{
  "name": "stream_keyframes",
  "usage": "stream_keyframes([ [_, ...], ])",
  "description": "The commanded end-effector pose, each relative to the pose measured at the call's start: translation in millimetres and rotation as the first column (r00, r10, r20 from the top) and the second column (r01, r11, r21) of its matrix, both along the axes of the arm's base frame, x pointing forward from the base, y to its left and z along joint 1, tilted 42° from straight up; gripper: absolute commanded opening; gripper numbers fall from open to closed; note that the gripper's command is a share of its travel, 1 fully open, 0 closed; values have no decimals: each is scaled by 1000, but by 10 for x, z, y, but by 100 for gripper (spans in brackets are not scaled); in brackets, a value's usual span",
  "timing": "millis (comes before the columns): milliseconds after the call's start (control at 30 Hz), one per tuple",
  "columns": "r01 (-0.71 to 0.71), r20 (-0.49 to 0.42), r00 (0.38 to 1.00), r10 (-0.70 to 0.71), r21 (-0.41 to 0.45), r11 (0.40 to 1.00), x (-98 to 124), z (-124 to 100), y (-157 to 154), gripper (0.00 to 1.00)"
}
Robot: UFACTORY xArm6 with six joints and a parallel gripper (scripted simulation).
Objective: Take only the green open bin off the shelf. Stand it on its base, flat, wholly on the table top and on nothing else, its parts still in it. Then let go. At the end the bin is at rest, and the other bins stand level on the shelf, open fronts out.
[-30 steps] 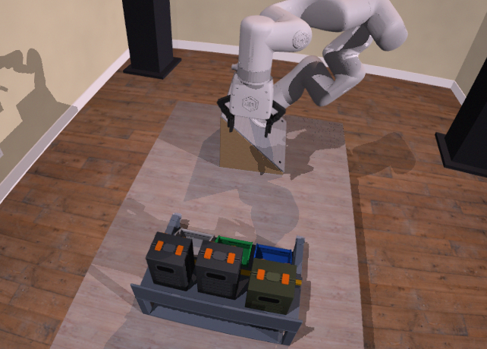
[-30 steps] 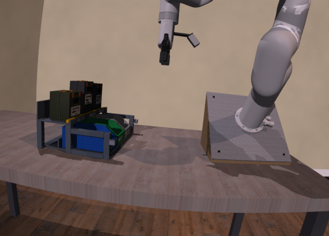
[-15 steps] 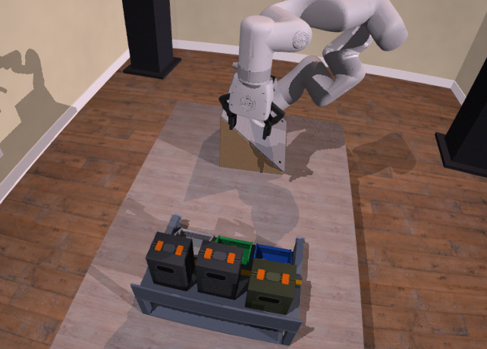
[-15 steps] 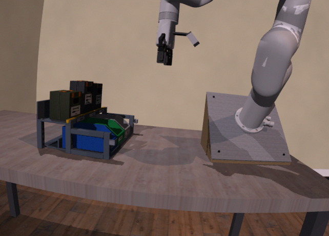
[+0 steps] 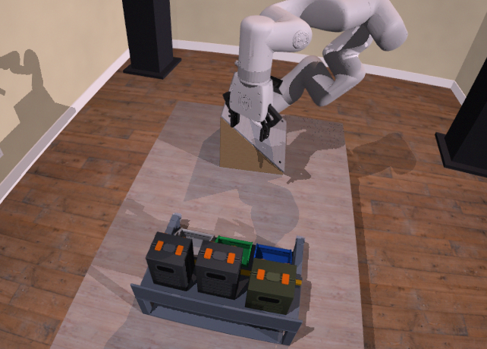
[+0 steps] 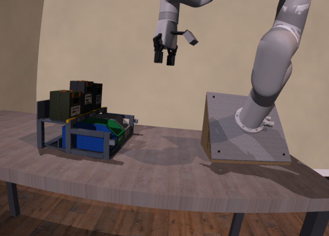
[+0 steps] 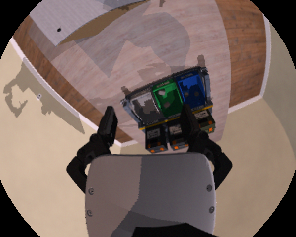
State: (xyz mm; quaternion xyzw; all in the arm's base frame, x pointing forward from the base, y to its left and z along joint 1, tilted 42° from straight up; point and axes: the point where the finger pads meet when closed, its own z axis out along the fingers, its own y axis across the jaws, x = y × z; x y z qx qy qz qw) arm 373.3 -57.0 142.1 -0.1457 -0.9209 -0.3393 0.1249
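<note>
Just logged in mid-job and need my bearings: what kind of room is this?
Likely a bare test room: a wooden table bearing a shelf of bins, the arm's sloped base, plank floor and plain walls.
</note>
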Motion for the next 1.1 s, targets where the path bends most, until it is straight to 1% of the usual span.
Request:
stream_keyframes([
  [0,39,-31,999,-40,-9,999,9,8,-9,100],
  [133,188,-164,967,-194,-51,981,9,8,-9,100],
  [533,188,-164,967,-194,-51,981,9,8,-9,100],
  [600,258,-226,936,-270,-79,963,9,8,-9,100],
  [700,357,-312,871,-380,-130,925,9,8,-9,100],
  [1067,357,-312,871,-380,-130,925,9,8,-9,100],
])
